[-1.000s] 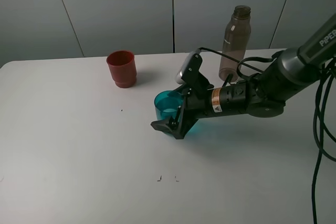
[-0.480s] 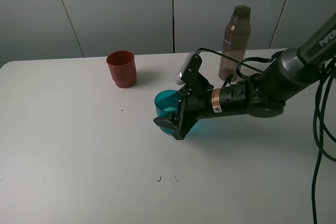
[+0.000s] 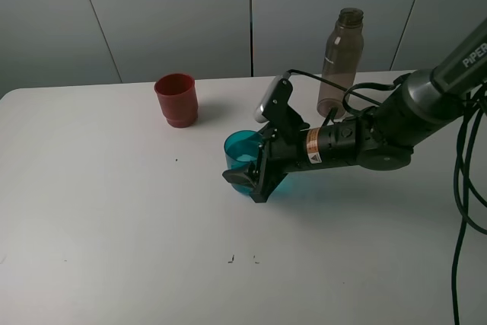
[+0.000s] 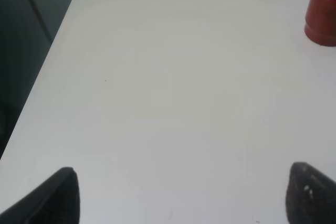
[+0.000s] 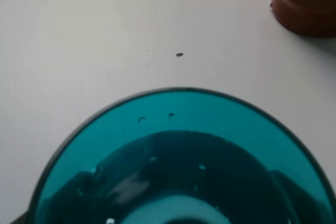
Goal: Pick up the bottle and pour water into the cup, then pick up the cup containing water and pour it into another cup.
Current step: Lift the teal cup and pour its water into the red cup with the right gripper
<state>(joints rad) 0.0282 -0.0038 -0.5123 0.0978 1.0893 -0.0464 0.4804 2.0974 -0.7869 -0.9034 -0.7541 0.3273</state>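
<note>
The right gripper (image 3: 255, 179) is clamped on the teal cup (image 3: 242, 150), which stands upright near the middle of the table (image 3: 114, 226), mouth up and long axis vertical, with water inside. Farther left stands the red cup (image 3: 176, 99) and farther right the bottle (image 3: 338, 66), both upright. The right arm (image 3: 426, 104) reads "PIPER" and its orange label is illegible, while the left gripper (image 4: 184, 195) hangs above the table with fingers wide apart.

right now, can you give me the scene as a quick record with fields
teal cup: upright on the table, seems to hold some water
right gripper: shut on teal cup from the side
left gripper: open, empty, above the table
red cup: upright, back left of teal cup, apart
bottle: upright at the back, untouched
stage: cup gripped, not yet lifted
</note>
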